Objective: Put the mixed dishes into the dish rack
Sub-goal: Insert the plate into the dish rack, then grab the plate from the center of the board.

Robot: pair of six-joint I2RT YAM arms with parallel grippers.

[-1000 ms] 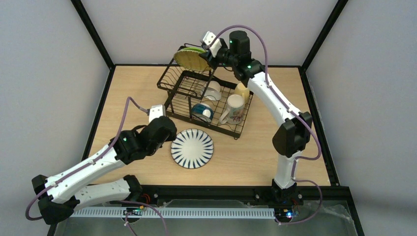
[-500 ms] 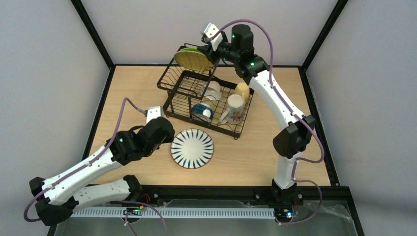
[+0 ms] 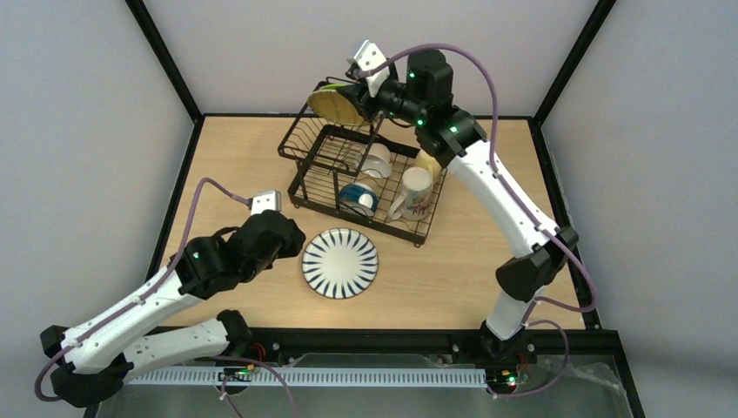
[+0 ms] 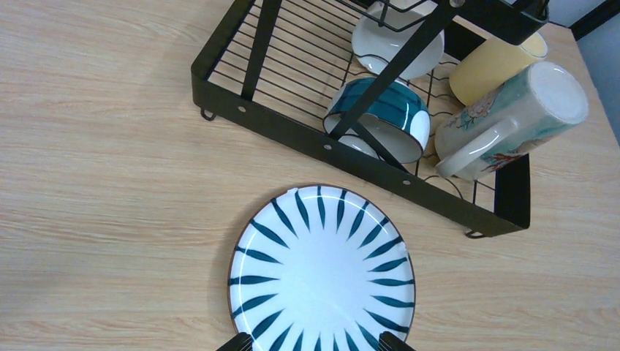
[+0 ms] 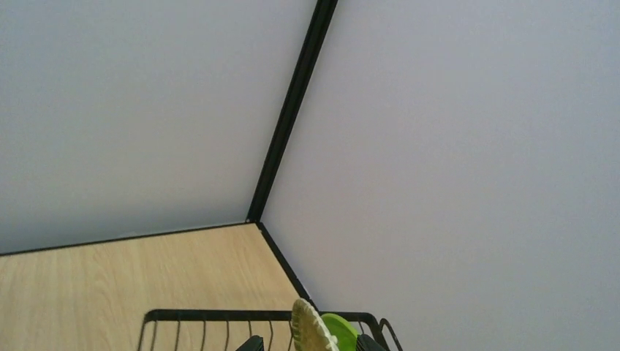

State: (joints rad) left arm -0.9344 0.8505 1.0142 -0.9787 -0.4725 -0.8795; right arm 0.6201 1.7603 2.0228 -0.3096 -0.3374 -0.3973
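the loading is getting well on: the white bowl point(image 4: 398, 44), the blue-outside bowl point(image 4: 380, 117), the yellow mug point(image 4: 493, 69) and the cream mug point(image 4: 526, 110) are all sitting in the flat tray of the dish rack point(image 4: 278, 123), the bowls tipped among the wires and the mugs crowding the right end. one plate is waiting to go in. the right gripper point(image 5: 311, 344) is part open and holding nothing, by the far corner of the raised basket tier, which is showing the green plate and a yellowish woven-looking dish in it. the striped plate point(image 4: 322, 274) is lying flat on the table point(image 4: 95, 183), just in front of the rack's near rail and apart from it. the left gripper point(image 4: 316, 342) is hanging over that plate's near rim with its fingers spread wide and nothing between them. for room, the right gripper is working close to the back wall and the black corner post point(image 5: 292, 110). bare wood is lying open to the left of the striped plate, while the rail is closing off its far side.
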